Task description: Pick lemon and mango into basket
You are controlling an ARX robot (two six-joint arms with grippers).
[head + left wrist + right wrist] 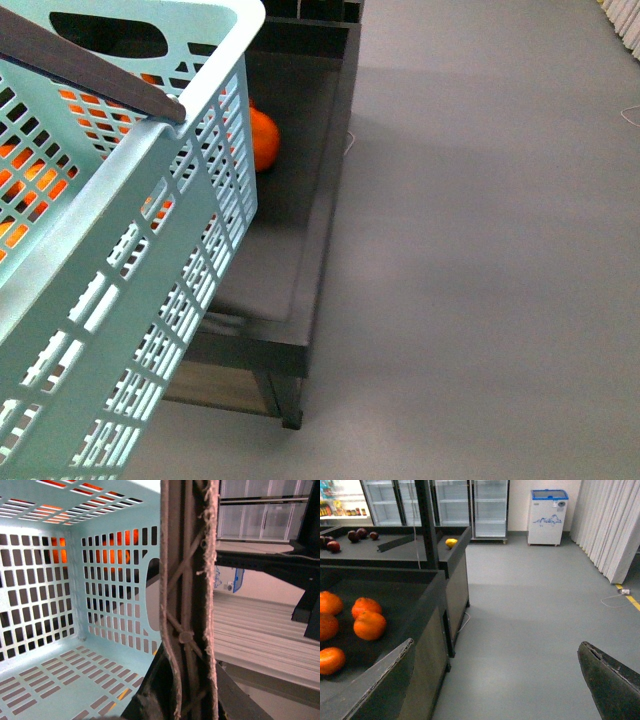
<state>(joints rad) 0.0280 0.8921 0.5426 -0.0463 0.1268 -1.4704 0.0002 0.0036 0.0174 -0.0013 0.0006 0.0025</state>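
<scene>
Basket (120, 300), mint-green and slotted, hangs tilted beside the black table (290, 230), its brown handle (187, 580) clamped in the left jaws. Right jaws gape wide, holding nothing, near tangerines (369, 625) on the table. A small yellow fruit (451, 543), perhaps the lemon, lies at a corner of the farther table (370, 555).

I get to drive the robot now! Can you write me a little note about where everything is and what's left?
Left gripper: shut on the brown handle of the basket.
Right gripper: open, empty, over the floor.
Basket: no fruit shows inside it.
Lemon: probably the small yellow fruit on the far table, at its corner.
Mango: not made out; the red-orange fruit half hidden behind the basket is a tangerine.
Done: nothing in yet. To do: pick both, drop them in.
</scene>
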